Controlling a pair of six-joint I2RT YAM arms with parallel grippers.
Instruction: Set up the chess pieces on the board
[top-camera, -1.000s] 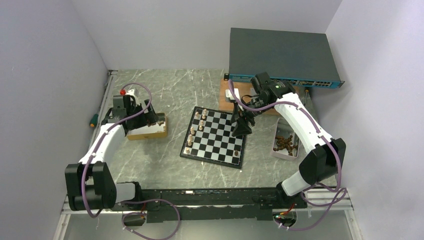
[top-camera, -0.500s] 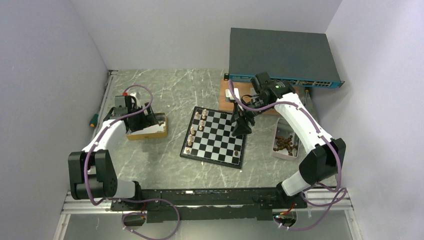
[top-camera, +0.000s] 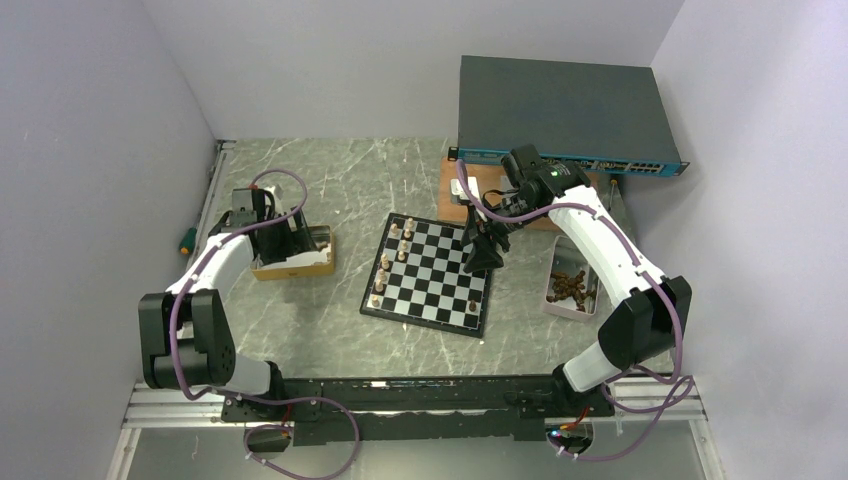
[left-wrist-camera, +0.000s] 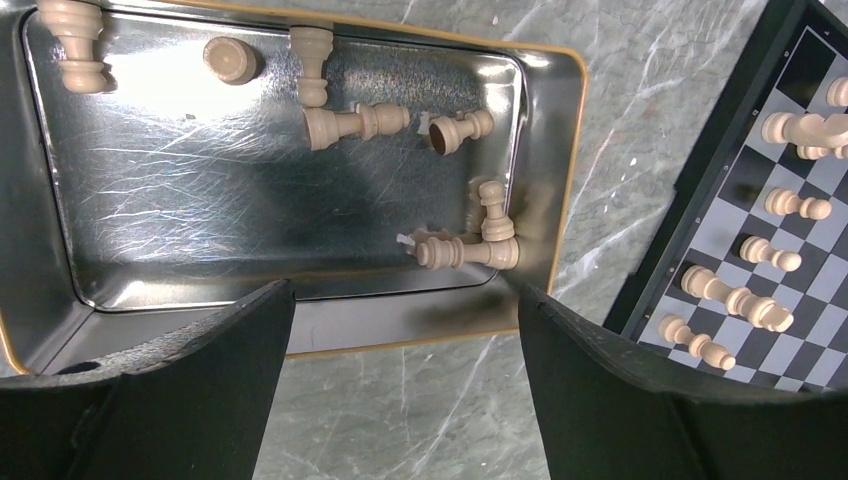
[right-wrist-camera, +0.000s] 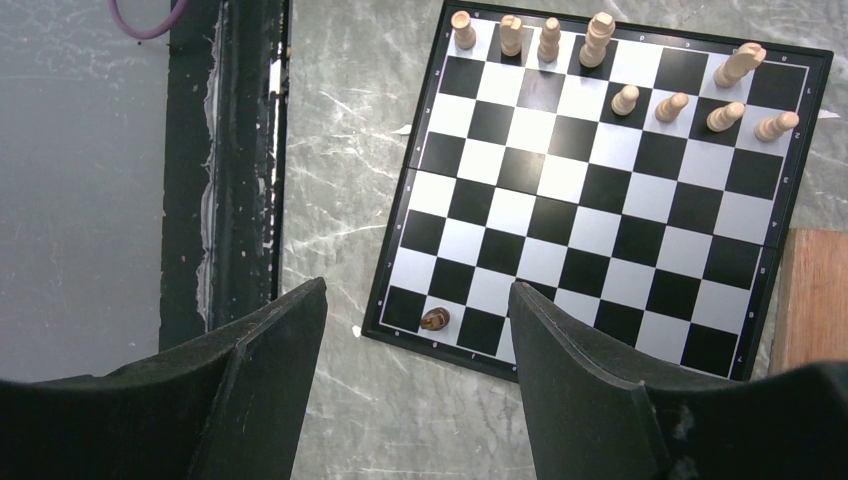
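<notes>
The left gripper (left-wrist-camera: 402, 295) hangs with its jaws spread wide and nothing between them, over the near wall of a shiny rectangular metal tin with a yellow rim (left-wrist-camera: 200, 220). Inside the tin lie the light tan wooden chessmen (left-wrist-camera: 355, 123), scattered along the top edge and right side of the left wrist frame. The nearest is a tan piece on its side in the tin's lower right corner (left-wrist-camera: 465, 250), just above and a little right of the gap between the fingers. Its long axis runs left to right in the frame, the same line along which the jaws close. A grip would therefore likely need a turn of the wrist, and the tin wall just beside the piece leaves little room.

The flat black-and-silver checked chessboard (right-wrist-camera: 590, 230) lies at the right edge of the left wrist frame, with tan pieces already standing on it.

The right gripper (right-wrist-camera: 417, 290) hovers above the board's lower left corner in its own view, jaws apart and empty. One dark brown piece (right-wrist-camera: 435, 319) stands on the square next to the corner square there
</notes>
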